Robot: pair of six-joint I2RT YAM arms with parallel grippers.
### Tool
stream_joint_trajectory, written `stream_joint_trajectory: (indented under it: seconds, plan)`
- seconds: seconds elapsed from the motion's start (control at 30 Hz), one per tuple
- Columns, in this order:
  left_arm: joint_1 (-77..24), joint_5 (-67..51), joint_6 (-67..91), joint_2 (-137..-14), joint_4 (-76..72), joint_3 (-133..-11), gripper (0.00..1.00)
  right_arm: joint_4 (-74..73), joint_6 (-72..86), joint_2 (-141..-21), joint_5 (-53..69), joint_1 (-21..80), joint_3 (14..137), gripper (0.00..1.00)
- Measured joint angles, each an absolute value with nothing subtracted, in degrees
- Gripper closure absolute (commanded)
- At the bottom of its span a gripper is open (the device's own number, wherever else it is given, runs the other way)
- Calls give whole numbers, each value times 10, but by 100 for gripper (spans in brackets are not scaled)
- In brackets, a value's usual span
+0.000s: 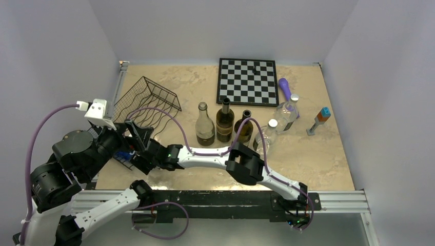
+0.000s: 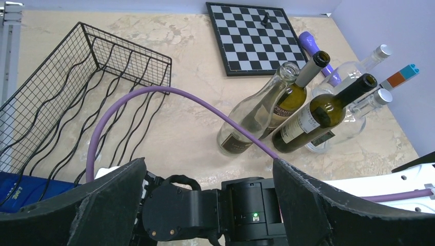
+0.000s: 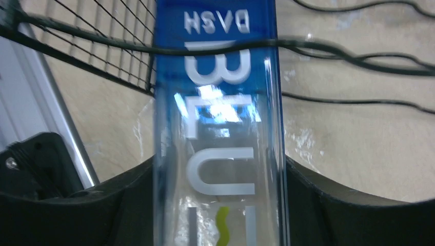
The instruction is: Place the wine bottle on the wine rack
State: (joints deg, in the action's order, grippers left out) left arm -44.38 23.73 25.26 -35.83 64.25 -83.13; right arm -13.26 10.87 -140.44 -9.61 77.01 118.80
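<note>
Right claw point(image 3: 220, 197) is opening around the clear glass wine bottle with a blue label and white lettering point(image 3: 220, 118), fingers at both its sides. The bottle sits at the near end of the black wire wine rack with wavy wires and a mesh end wall point(image 1: 149, 100), whose wires run just ahead of this claw. Left claw point(image 2: 210, 205) hangs released and wide above the right arm's white forearm and black wrist point(image 1: 205, 156), holding nothing. We judge the risks as follows. If the claw lets go before the bottle settles in a trough, the bottle could roll off onto the tan marbled bench point(image 1: 318, 154). The fingers could catch a wire on the way out and drag the rack. The looping purple cable point(image 2: 154, 89) arches over the rack's near corner and could snag there, or on the three upright glass bottles point(image 1: 224, 123) well to the right claw's rear. The left claw, being so close above, could knock the right arm. Hard to read: a dark wire crosses the label, and we cannot tell whether the bottle rests on the wires or below them. Its neck and base are cut off, and from above both arms cover all but a blue sliver.
</note>
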Motion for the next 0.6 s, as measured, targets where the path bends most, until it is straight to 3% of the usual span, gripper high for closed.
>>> stream_joint_trajectory:
  seconds: [0.27, 0.47, 0.6]
  plan:
    - [-444, 244, 253, -355, 645, -831, 4, -87, 107, -1404, -77, 769, 1237, 13]
    - [-444, 246, 253, -352, 650, -831, 4, -77, 107, -1394, -79, 769, 1220, 13]
    - [-444, 247, 251, -348, 650, -831, 4, -76, 105, -1352, -81, 769, 1159, 21]
